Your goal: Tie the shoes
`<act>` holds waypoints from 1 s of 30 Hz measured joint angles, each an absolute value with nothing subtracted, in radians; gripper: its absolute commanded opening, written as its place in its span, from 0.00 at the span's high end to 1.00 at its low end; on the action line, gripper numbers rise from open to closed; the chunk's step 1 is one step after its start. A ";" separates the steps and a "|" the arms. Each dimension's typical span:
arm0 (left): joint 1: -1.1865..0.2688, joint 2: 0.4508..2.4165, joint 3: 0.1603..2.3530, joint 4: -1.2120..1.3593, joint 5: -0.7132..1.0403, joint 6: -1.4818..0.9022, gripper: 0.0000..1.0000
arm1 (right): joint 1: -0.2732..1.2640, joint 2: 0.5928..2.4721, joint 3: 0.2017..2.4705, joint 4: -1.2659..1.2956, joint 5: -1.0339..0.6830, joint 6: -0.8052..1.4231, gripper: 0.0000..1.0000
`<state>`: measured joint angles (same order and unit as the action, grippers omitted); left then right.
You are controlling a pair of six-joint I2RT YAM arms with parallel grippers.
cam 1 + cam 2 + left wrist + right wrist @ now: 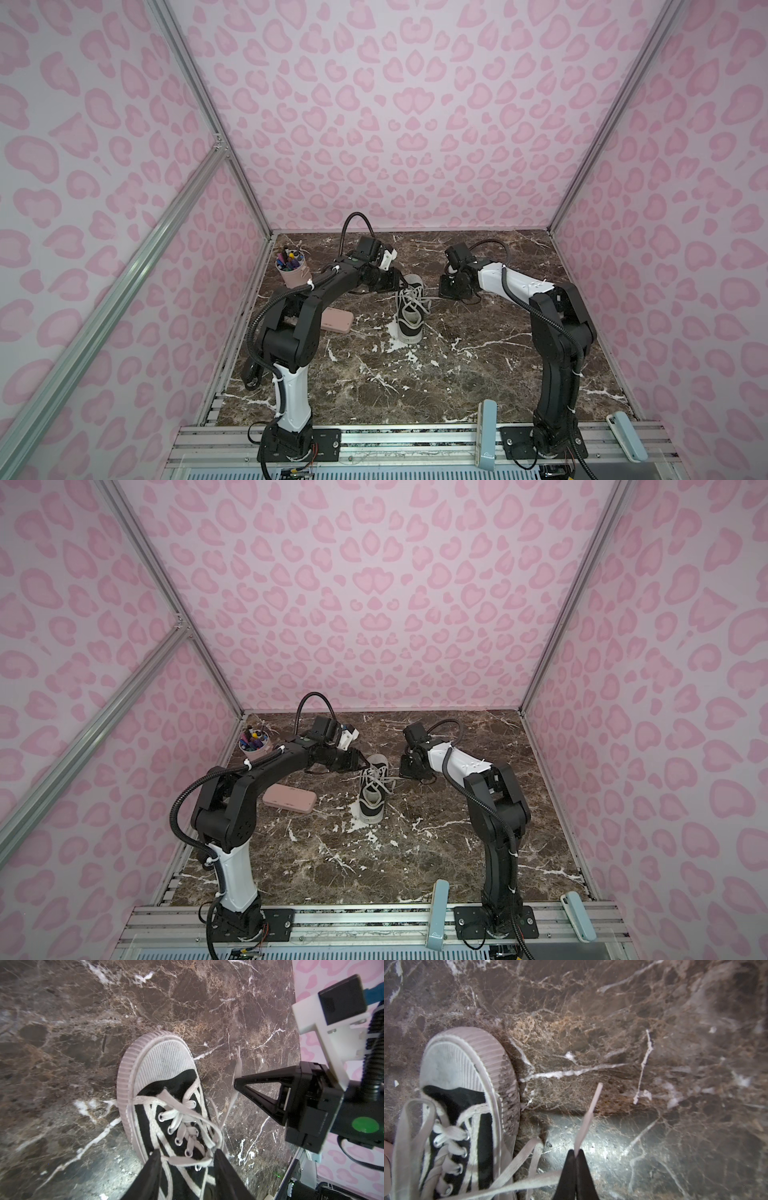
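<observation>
near rail (374, 440) and marble table (478, 374) frame the scene: a small black shoe (409, 316) stands mid-table, white toe pointing far, heel near, with a pink case (336, 322) lying just to its left. on the right, the right pincer (576, 1154) is clamped together on one lace end (588, 1113), held out to the shoe's right side, its tip poking past the grip. on the left, the left pincer (187, 1152) hangs apart over the eyelets (178, 1141), straddling a slack strand of the laces (182, 1118); whether it touches that strand cannot be told. the laces are threaded but loose, and no tight knot or bow is visible, so the tying looks barely begun: crossing, cinching, looping and the final bow all appear to remain.
</observation>
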<state>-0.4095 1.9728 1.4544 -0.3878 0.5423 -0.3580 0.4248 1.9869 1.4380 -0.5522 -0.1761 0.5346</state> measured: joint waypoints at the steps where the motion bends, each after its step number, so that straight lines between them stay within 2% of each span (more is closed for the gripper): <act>1: -0.414 1.979 1.460 -0.388 0.542 -0.360 0.54 | 0.425 1.987 1.438 -0.552 -0.176 0.535 1.00; 14: -0.423 2.042 1.486 -0.324 0.554 -0.457 0.47 | 0.427 1.987 1.444 -0.553 -0.183 0.534 1.00; 24: -0.430 2.059 1.508 -0.313 0.564 -0.470 0.47 | 0.428 1.988 1.444 -0.553 -0.185 0.531 1.00; 30: -0.453 2.082 1.559 -0.335 0.532 -0.461 0.50 | 0.428 1.988 1.444 -0.553 -0.188 0.530 1.00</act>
